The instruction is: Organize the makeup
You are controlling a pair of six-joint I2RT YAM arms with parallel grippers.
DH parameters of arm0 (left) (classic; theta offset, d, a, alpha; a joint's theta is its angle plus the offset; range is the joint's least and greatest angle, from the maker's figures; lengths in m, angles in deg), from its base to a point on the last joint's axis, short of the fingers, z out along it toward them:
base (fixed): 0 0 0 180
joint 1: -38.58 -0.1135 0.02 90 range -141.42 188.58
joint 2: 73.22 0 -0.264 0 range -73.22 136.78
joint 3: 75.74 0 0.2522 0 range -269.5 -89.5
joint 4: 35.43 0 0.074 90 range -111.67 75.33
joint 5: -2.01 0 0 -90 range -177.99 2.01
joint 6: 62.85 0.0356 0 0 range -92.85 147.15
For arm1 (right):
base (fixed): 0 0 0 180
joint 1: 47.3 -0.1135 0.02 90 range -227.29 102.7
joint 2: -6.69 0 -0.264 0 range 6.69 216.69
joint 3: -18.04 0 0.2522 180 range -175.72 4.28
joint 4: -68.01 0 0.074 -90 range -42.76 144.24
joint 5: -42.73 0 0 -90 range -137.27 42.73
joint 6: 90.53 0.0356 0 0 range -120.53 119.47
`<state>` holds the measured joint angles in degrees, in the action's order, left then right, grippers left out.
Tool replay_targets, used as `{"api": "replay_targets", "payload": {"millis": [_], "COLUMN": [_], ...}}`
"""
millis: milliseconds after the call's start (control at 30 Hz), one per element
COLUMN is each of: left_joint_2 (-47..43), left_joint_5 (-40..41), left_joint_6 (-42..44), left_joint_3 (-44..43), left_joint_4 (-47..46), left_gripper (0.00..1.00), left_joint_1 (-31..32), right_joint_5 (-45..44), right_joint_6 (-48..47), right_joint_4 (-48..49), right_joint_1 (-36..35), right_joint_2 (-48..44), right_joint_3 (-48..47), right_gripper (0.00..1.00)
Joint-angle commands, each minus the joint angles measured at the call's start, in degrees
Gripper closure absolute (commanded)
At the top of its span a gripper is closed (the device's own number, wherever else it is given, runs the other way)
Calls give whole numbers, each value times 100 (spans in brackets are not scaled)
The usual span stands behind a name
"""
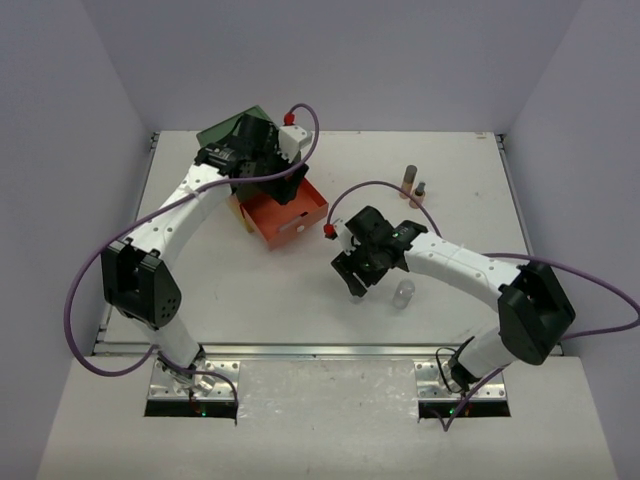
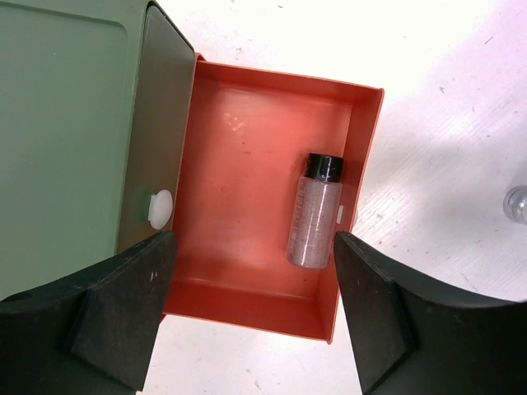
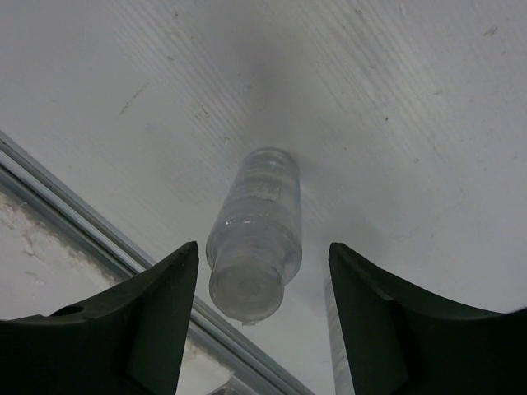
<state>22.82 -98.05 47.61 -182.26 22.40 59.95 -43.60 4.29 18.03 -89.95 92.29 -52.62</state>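
Observation:
In the right wrist view a clear little bottle (image 3: 254, 247) stands upright between the fingers of my right gripper (image 3: 263, 251). The jaws flank it with a gap on each side, so the gripper is open. In the top view my right gripper (image 1: 352, 273) covers most of that bottle. A second clear bottle (image 1: 403, 293) stands just to its right. My left gripper (image 2: 251, 271) hangs open over the pulled-out orange drawer (image 2: 247, 284), holding nothing. A glittery pink tube with a black cap (image 2: 314, 216) lies inside it. Two slim brown tubes (image 1: 409, 181) stand at the back right.
The green chest (image 1: 222, 133) sits at the back left with the orange drawer (image 1: 305, 216) sticking out toward the middle and a yellow part (image 1: 243, 214) beside it. A metal rail (image 3: 99, 239) along the table's near edge runs close in front of the bottle.

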Motion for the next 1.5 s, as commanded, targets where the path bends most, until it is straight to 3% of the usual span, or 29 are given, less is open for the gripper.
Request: {"api": "replay_targets", "payload": {"millis": [0, 67, 133, 200, 367, 567, 633, 900, 1267, 1300, 1400, 1467], "left_joint_2": [-356, -400, -424, -465, -566, -1389, -1720, -1908, -1799, -1794, -1773, -1771], "left_joint_5": [33, 30, -13, -138, -1104, -2889, -3237, -3184, -2712, -2678, -2428, -2285], "left_joint_6": [-8, 1, 29, 69, 598, 1714, 1980, 2004, 1764, 1758, 1637, 1553], "left_joint_3": [64, 108, 132, 153, 33, 432, 712, 1126, 1388, 1397, 1355, 1328], "left_joint_4": [-24, -21, -6, 48, 610, 833, 718, 437, 128, 106, 4, -109], "left_gripper": [25, 25, 25, 25, 26, 22, 18, 11, 12, 14, 52, 70], "left_joint_1": [43, 43, 43, 43, 55, 115, 126, 438, 729, 734, 738, 738], "right_joint_5": [-83, 58, 198, 283, 974, 2891, 3127, 4191, 4590, 4633, 4728, 4704], "right_joint_6": [107, 107, 110, 88, -70, 423, 530, 1350, 2066, 2101, 2205, 2192], "right_joint_4": [150, 217, 255, 264, 164, 138, 244, 1198, 2028, 2082, 2143, 2138], "right_joint_1": [-32, -32, -32, -32, 35, 1090, 1284, 1282, 1286, 1286, 1286, 1286], "right_joint_2": [138, 158, 107, 30, -450, -620, -505, 31, 255, 264, 305, 286], "right_joint_3": [-33, 3, -5, -47, -386, -1332, -1537, -2108, -2352, -2347, -2350, -2325], "right_gripper": [44, 61, 88, 100, 100, 100, 100, 100, 100, 100, 100, 100]}}
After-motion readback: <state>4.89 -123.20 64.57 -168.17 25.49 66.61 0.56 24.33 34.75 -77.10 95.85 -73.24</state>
